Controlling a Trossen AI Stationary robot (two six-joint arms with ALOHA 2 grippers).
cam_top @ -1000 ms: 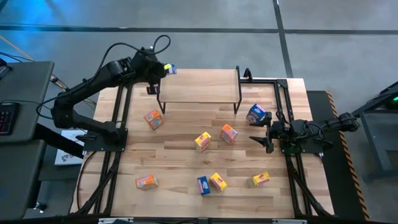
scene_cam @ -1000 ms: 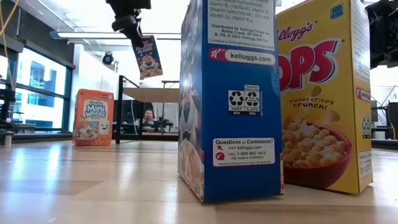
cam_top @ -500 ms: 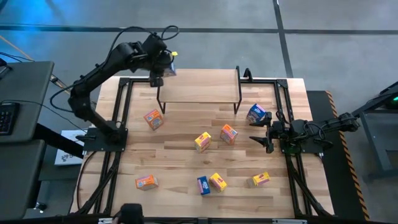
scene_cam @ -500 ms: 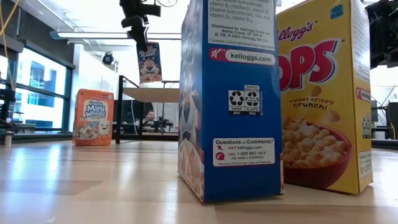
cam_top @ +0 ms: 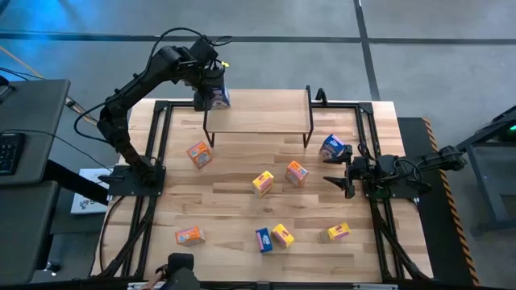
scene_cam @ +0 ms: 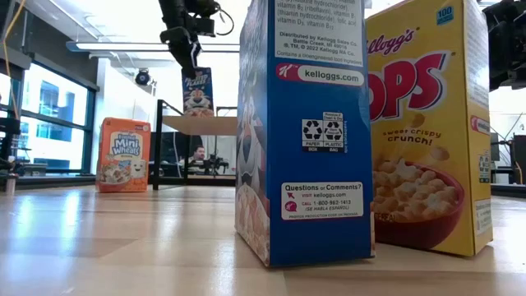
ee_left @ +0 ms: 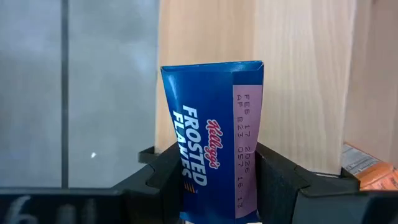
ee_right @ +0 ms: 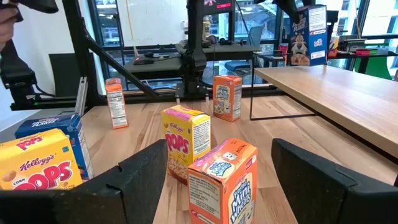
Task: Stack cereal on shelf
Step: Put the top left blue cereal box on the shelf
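Observation:
My left gripper (cam_top: 211, 87) is shut on a blue Frosted Flakes cereal box (cam_top: 218, 99), held over the left end of the shelf (cam_top: 262, 119), a light-wood plank on thin black legs at the table's far side. In the low view the box (scene_cam: 197, 90) hangs just above the shelf top (scene_cam: 209, 124). Several more cereal boxes stand or lie on the table: orange (cam_top: 198, 154), yellow (cam_top: 262, 183), orange (cam_top: 296, 172), blue (cam_top: 332, 147). My right gripper (cam_top: 334, 179) waits open at the table's right side. My left gripper pinches the blue box between its two fingers (ee_left: 165, 171), on two opposite sides near its upper end (ee_left: 214, 186). The fingers come from above, slanting down. The box hangs upright below them (scene_cam: 197, 99), clear of the shelf top.
Near the front edge lie an orange box (cam_top: 189, 235), a blue one (cam_top: 264, 239) and two yellow ones (cam_top: 282, 235), (cam_top: 339, 232). Black frame rails (cam_top: 157, 161) run along the table's left and right sides. The shelf top to the right of the held box is bare wood.
My left gripper has swung from beyond the shelf's far left corner to over its left end and tipped further downward, staying shut on the blue box. The box has gone from tilted to upright and sunk closer to the shelf top.

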